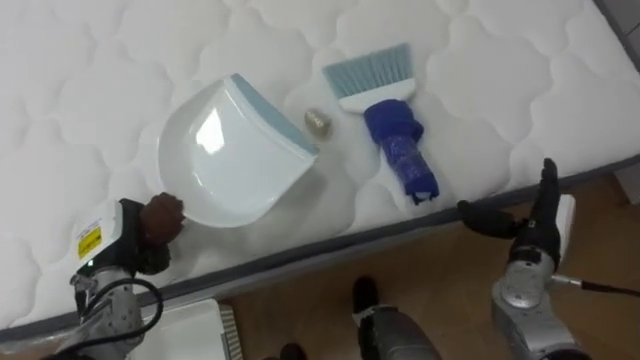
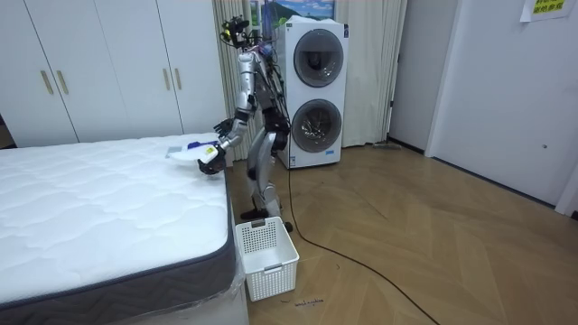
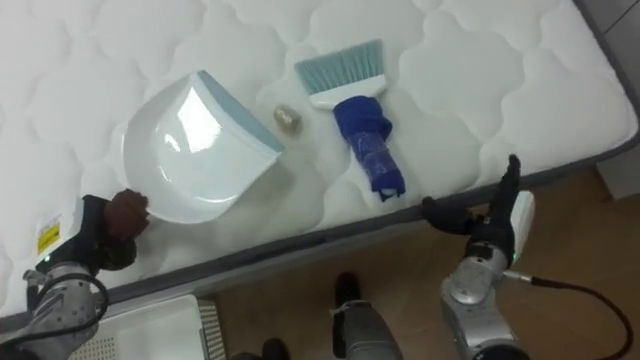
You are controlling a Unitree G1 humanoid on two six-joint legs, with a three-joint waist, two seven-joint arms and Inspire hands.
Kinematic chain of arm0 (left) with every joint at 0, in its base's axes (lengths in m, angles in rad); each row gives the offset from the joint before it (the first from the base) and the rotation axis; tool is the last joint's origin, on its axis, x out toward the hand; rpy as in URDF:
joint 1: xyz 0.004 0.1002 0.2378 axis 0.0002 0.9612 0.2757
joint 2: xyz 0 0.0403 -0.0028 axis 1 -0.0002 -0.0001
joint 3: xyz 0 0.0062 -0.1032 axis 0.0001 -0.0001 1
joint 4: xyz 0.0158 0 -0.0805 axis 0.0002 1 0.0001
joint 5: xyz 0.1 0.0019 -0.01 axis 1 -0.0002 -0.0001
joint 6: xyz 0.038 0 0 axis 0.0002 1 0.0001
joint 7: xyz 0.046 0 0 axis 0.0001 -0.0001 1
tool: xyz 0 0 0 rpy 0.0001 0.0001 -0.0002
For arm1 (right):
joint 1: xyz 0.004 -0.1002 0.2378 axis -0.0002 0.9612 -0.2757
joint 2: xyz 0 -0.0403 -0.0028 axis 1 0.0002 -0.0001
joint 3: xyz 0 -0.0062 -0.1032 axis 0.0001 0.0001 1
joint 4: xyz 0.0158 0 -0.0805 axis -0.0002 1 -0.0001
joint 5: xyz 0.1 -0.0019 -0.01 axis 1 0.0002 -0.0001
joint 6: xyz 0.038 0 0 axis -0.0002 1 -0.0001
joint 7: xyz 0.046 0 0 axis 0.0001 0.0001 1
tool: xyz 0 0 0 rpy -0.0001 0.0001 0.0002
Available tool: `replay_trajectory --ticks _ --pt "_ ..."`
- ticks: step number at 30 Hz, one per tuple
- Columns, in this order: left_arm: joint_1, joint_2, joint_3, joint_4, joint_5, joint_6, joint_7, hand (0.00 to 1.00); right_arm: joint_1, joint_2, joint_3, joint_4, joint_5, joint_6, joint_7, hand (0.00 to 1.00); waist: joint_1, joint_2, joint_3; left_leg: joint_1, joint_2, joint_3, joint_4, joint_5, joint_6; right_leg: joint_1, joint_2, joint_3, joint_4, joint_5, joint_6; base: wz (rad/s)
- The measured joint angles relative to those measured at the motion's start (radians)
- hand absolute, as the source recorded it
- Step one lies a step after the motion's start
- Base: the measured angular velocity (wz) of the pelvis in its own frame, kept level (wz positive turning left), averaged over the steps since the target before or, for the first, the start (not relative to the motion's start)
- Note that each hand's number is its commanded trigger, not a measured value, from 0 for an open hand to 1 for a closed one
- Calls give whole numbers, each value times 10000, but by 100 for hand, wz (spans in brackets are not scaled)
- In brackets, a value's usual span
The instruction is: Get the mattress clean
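Clutching dustpan handle [image 1: 163, 212] w/ curled L hand [image 1: 135, 245] fingers; R hand [image 1: 535, 240] fingers straight, empty.

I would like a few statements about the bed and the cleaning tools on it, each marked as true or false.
1. The blue brush lies on the mattress. True.
2. The right hand grips the brush. False: it is open at the mattress edge, apart from the brush.
3. A small lump lies between the dustpan and the brush. True.
4. The dustpan is red. False: it is white with a pale blue lip.
5. The left hand is close to the dustpan. True.
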Motion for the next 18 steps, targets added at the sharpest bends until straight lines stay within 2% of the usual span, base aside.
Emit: replay_trajectory --ticks 2,6,8,11,15,18 --pt "27 -10 -46 -4 46 39 -205 100 -77 -9 -2 -290 -155 -22 -186 0 60 -23 -1 -29 5 -11 1 2 4 0 -2 -15 -34 4 5 5" --pt "-43 -6 -170 -17 63 71 -489 100 -586 2 327 -394 -451 -321 -504 0 148 -51 9 -80 -17 -47 3 19 34 -1 -23 -34 -108 81 19 2" --pt "-172 -2 -353 6 56 113 -695 100 -734 1 457 -400 -480 -440 -548 0 196 -85 31 -71 -40 -49 3 26 46 -4 -79 -58 -42 61 43 8" --pt "-423 -3 -536 5 57 203 -1015 100 -868 6 847 -500 -492 -502 -588 0 428 -204 107 -93 -41 -94 29 27 49 -25 -94 -73 -5 26 55 6" --pt "-511 0 -543 5 58 237 -1253 100 -901 5 1176 -578 -486 -533 -578 0 566 -205 119 -167 17 -173 39 25 48 -39 -121 -204 -23 -3 27 6" --pt "-732 1 -542 13 56 286 -1288 100 -934 6 1304 -578 -481 -536 -424 0 621 -170 171 -319 20 -298 117 25 46 -77 -102 -318 -104 0 20 11"
